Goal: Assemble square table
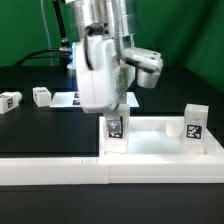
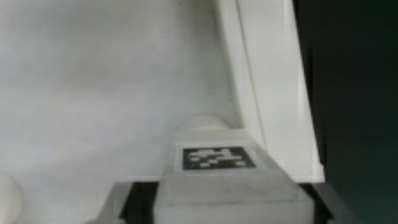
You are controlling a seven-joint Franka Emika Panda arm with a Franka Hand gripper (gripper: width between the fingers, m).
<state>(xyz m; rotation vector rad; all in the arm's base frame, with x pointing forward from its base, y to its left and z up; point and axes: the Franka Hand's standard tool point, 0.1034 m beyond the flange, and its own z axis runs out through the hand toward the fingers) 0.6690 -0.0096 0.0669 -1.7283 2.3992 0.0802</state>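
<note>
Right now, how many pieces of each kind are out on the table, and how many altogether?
Table legs: 4 (held leg, standing leg, loose legs)
Square tabletop: 1
Barrier wall: 1
Marker board: 1
Total: 7

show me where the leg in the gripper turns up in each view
exterior view: the leg is mid-picture under the gripper, tag toward the camera, at the tabletop's end on the exterior view's left.
wrist view: the leg sits between the dark fingers, tag facing the camera, close beside the raised rim.
shared landmark: the tabletop's raised rim, next to the leg in both.
</note>
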